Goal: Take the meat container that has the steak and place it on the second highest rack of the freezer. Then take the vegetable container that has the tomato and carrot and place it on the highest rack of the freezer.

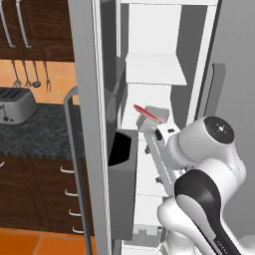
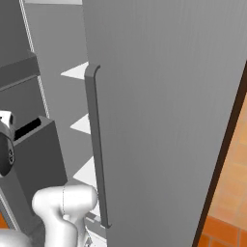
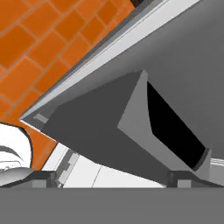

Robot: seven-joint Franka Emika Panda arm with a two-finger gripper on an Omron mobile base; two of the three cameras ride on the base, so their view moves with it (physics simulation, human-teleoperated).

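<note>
The freezer [image 1: 149,69] stands open, with white walls and pale shelves. On a middle shelf sits the grey meat container [image 1: 159,115], and the pink-red steak [image 1: 147,113] sticks up out of it to the left. My hand hangs just below and in front of that shelf, apart from the tub. In the hand view my gripper [image 3: 111,178] is open, its two dark fingertips [image 3: 43,177] set wide with nothing between them. It looks down at a grey door bin [image 3: 144,127]. The vegetable container with the tomato and carrot is out of view.
The open left door [image 1: 89,124] carries a grey angular bin [image 1: 123,164] close beside my arm. The right door [image 2: 164,120] with its long handle [image 2: 96,144] blocks the right side. A toaster [image 1: 15,104] sits on the dark counter at left. Orange floor tiles [image 3: 39,48] lie below.
</note>
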